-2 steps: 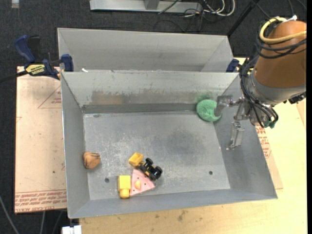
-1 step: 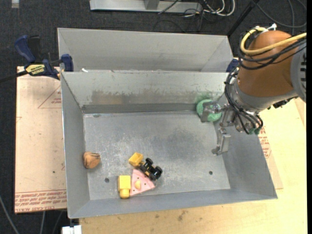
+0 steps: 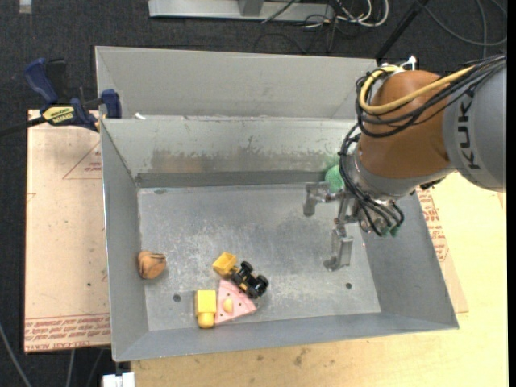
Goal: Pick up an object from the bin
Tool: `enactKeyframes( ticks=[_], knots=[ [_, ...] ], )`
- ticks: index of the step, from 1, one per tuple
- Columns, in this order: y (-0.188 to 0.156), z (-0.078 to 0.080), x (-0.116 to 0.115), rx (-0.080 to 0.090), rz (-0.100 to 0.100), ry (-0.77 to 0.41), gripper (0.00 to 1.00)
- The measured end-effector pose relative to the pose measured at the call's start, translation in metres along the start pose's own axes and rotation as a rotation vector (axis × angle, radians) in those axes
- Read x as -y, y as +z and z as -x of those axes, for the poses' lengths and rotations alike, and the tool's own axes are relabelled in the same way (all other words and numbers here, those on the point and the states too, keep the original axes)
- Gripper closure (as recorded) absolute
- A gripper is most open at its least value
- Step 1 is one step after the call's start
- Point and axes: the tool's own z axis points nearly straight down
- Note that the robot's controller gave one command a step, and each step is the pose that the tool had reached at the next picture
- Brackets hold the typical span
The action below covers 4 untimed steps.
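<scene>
Grey bin [image 3: 242, 147]: end effector [image 3: 325, 228] spread; toy digger [image 3: 242, 274] diagonal.

My grey arm [image 3: 484, 127] stretches in from the frame's right edge, its orange-covered wrist [image 3: 403, 131] at centre right. My end effector [image 3: 326, 226] points down-left, its two fingers [image 3: 340, 252] spread wide apart.

A dull grey metal bin [image 3: 242, 143], its floor mottled with pale scuffs. On the floor are a tan-brown lump [image 3: 151, 264], a yellow and black toy vehicle [image 3: 240, 274], a pink wedge [image 3: 235, 303] dotted with yellow, and a plain yellow block [image 3: 205, 308]. The arm's wrist wears a glossy orange cover [image 3: 403, 127] crossed by yellow and black cables [image 3: 368, 89]. Its fingers [image 3: 342, 251] are silver-grey.
</scene>
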Motion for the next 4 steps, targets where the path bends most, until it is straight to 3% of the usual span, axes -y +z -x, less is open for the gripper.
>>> enactKeyframes(
  ticks=[1,2,3,4],
  knots=[
    [0.006,-0.010,-0.032,0.002,-0.002,0.109,0.00],
    [0.030,0.005,-0.050,0.014,0.000,-0.010,0.00],
    [0.094,0.021,-0.078,0.008,-0.002,0.028,0.00],
    [0.121,0.008,-0.096,-0.001,0.001,-0.082,0.00]
  ],
)
